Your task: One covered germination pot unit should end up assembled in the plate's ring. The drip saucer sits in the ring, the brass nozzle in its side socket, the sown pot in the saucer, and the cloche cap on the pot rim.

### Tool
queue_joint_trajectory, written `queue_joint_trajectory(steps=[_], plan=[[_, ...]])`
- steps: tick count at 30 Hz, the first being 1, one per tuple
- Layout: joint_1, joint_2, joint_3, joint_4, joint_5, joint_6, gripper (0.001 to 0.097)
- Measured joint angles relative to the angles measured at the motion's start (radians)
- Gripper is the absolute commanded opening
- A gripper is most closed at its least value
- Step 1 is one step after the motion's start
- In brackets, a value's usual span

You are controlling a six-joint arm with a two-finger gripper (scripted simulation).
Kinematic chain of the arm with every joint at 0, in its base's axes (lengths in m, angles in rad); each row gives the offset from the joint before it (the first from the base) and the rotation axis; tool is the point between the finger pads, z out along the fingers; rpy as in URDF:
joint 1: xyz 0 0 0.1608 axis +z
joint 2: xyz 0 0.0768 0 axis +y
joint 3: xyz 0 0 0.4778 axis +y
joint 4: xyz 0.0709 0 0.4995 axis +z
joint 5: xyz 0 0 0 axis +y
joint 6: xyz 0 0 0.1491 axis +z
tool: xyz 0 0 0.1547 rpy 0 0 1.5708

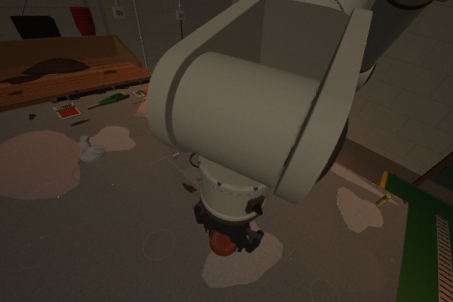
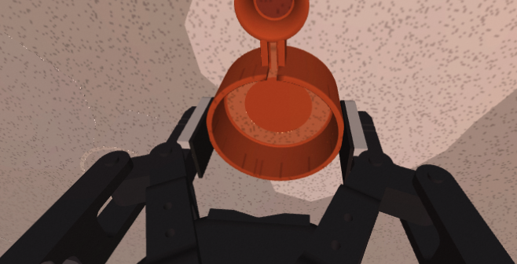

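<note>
My gripper (image 2: 275,130) is low over the floor near the front of the scene, and I hold the orange drip saucer (image 2: 275,114) between my fingers. The saucer is a shallow round tub with a raised disc inside, and a short arm on its far side carries a smaller round side socket (image 2: 272,2). It rests on a pale pink patch (image 1: 241,262) of the floor. From the side camera only the saucer's lower edge (image 1: 222,243) shows under the gripper. A clear cloche cap (image 1: 90,150) lies far to the left, and a small brass nozzle (image 1: 383,201) lies to the right.
My own arm's large grey housing (image 1: 254,100) blocks much of the side camera's sight. A faint ring outline (image 1: 159,245) is marked on the floor just left of the gripper. A green mat (image 1: 429,240) covers the right side, and a wooden bench (image 1: 54,70) stands far behind.
</note>
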Motion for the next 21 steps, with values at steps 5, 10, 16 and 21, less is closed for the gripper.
queue_joint_trajectory(steps=[5, 10, 16, 21], plan=[[0.0, 0.0, 0.0, 0.0, 0.0, 0.0, 0.013], [0.0, 0.0, 0.0, 0.0, 0.0, 0.0, 0.008], [0.0, 0.0, 0.0, 0.0, 0.0, 0.0, 0.008], [0.0, -0.002, 0.0, 0.0, 0.004, 0.0, 0.008]])
